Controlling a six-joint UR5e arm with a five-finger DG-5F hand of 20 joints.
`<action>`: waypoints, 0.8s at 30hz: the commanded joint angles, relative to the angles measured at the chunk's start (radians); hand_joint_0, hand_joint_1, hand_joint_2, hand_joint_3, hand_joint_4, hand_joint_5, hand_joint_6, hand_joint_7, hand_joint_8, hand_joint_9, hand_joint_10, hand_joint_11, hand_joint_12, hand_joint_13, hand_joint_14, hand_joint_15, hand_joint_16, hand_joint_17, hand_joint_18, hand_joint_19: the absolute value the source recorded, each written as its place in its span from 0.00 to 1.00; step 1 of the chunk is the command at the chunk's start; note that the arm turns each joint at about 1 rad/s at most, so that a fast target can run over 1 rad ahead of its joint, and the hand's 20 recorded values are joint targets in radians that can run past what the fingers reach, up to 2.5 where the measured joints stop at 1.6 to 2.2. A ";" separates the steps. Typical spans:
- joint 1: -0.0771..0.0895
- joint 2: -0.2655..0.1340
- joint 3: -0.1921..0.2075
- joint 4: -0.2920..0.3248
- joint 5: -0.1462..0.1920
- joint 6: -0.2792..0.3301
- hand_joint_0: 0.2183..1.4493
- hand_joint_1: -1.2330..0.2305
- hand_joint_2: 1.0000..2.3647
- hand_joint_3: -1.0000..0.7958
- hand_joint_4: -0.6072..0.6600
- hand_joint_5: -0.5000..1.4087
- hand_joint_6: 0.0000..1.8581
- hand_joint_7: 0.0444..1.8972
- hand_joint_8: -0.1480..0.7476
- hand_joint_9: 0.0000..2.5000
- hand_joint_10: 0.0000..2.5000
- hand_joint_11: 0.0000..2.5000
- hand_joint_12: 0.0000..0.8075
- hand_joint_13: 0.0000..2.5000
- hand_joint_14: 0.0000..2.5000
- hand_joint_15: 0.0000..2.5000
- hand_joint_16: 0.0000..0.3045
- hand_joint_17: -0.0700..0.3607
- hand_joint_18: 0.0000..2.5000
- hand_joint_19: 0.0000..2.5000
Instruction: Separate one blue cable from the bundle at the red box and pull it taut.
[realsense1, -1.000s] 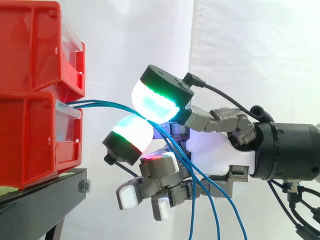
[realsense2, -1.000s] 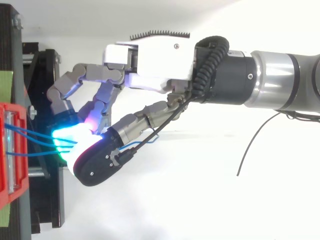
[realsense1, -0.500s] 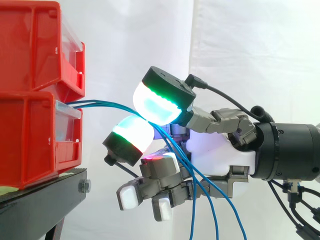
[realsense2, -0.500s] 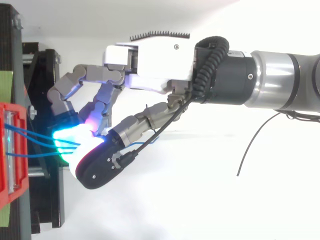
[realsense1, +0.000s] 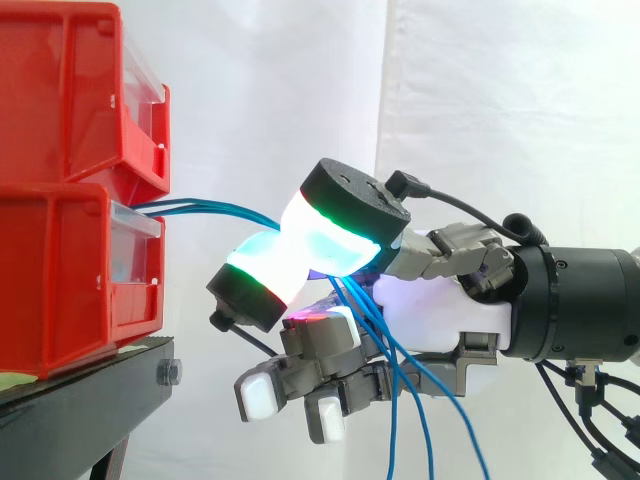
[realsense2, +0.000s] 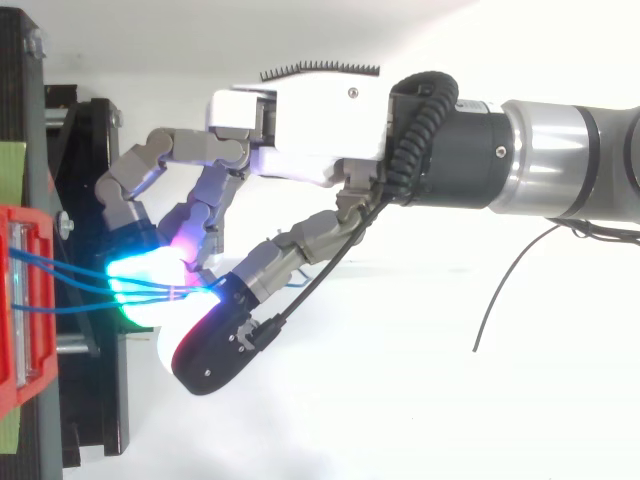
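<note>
**Side view.** Stacked red plastic bins (realsense1: 70, 280) sit on a black metal stand (realsense1: 90, 400), their fronts at the stand's right edge. A bundle of thin blue cables (realsense1: 215, 210) leaves the upper front edge of the lower bin and runs right in a shallow bow to the robot hand (realsense1: 440, 310). Two glowing green-cyan pads (realsense1: 335, 235) are pressed together, pinching the cables between them. The other fingers are curled below. The loose cable lengths hang down past the palm.

**Top view.** Several blue strands (realsense2: 70, 290) cross from the red bin (realsense2: 25, 300) at the stand's (realsense2: 95, 150) edge and converge at the pads (realsense2: 140, 280) of the hand (realsense2: 310, 130). I cannot tell whether a single strand is isolated.

**Progress (judged).** The grasp is made. Separation is unconfirmed. The span is bowed and not yet taut, so the pull away from the bin remains.
</note>
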 joint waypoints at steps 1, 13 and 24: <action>0.001 0.000 0.000 0.000 0.000 0.000 0.28 0.25 0.00 0.28 0.53 0.19 0.47 0.61 0.53 0.48 0.01 0.48 0.44 0.35 0.01 0.22 0.15 0.40 0.36 0.31; 0.001 0.000 0.000 0.000 0.000 0.001 0.28 0.40 0.00 0.28 0.54 0.19 0.46 0.59 0.53 0.48 0.01 0.47 0.44 0.35 0.01 0.22 0.15 0.40 0.37 0.32; 0.003 0.000 0.000 0.000 0.002 0.001 0.35 0.39 0.00 0.29 0.51 0.19 0.46 0.62 0.53 0.49 0.01 0.47 0.44 0.35 0.01 0.23 0.15 0.39 0.36 0.33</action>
